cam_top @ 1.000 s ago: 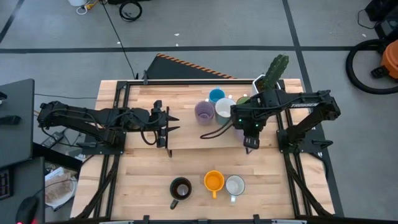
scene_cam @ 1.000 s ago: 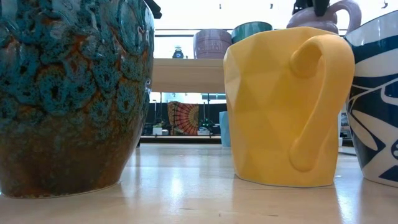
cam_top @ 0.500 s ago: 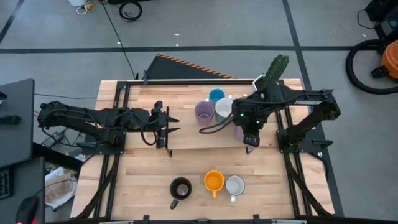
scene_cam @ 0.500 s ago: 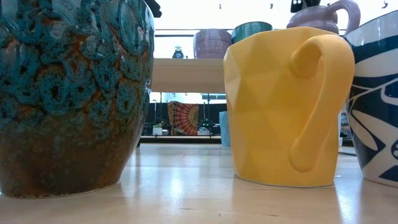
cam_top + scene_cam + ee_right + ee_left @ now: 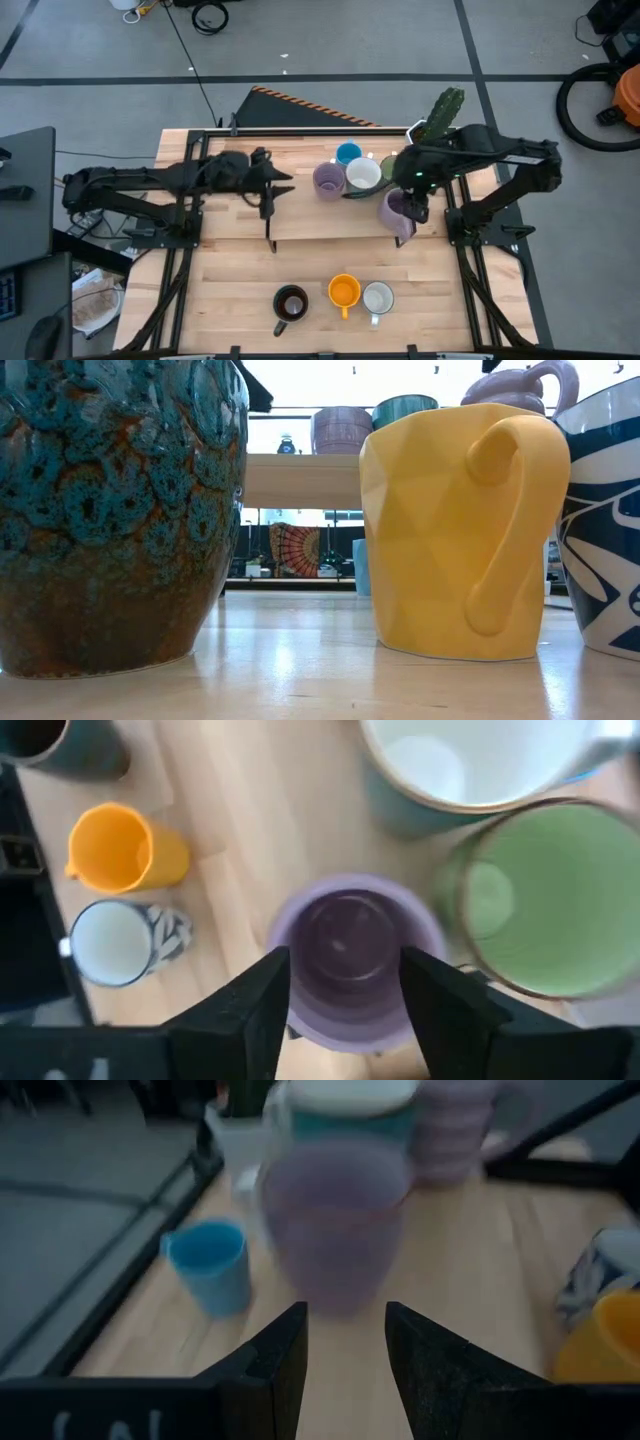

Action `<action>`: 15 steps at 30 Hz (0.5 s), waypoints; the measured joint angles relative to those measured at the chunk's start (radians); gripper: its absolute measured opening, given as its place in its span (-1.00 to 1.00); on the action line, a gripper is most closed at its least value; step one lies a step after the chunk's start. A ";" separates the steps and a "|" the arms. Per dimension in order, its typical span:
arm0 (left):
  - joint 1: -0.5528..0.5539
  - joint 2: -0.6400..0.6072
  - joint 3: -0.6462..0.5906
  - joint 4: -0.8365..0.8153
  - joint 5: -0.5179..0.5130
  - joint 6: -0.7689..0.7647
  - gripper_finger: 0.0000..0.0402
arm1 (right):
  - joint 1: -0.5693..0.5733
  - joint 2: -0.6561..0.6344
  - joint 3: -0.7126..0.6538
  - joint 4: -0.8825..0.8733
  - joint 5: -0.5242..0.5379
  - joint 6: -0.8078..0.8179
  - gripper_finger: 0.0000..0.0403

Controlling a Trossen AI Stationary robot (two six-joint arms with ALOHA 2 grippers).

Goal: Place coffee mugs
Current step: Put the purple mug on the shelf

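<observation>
Taking the raised wooden shelf (image 5: 300, 215) as landmark, the left gripper (image 5: 268, 180) hangs over its left part, jaws parted and holding nothing, pointed at the lavender mug (image 5: 328, 179) standing mid-shelf. Right of that mug the blue mug (image 5: 348, 153), a white mug (image 5: 362, 173) and the green mug (image 5: 520, 895) cluster near the shelf's back edge. The right gripper (image 5: 418, 205) sits over the second lavender mug (image 5: 396, 212) at the shelf's right end, fingers open above its rim; they grip nothing. In front of the shelf, the dark mug (image 5: 290, 303), orange mug (image 5: 343, 292) and patterned white mug (image 5: 378, 297) probably await placing.
</observation>
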 joint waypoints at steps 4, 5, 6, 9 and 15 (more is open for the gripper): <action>0.101 0.064 0.053 -0.014 0.077 0.010 -0.30 | 0.039 -0.080 -0.010 0.007 0.109 0.055 0.02; 0.122 0.078 0.073 -0.032 0.096 0.014 -0.30 | 0.048 -0.103 -0.020 0.012 0.131 0.073 0.02; 0.145 0.099 0.097 -0.046 0.118 0.020 -0.30 | 0.058 -0.123 -0.032 0.015 0.152 0.095 0.02; 0.204 0.160 0.166 -0.080 0.183 0.034 -0.30 | 0.087 -0.169 -0.064 0.019 0.198 0.154 0.01; 0.303 0.302 0.290 -0.127 0.281 0.035 -0.30 | 0.162 -0.212 -0.128 0.064 0.240 0.211 0.00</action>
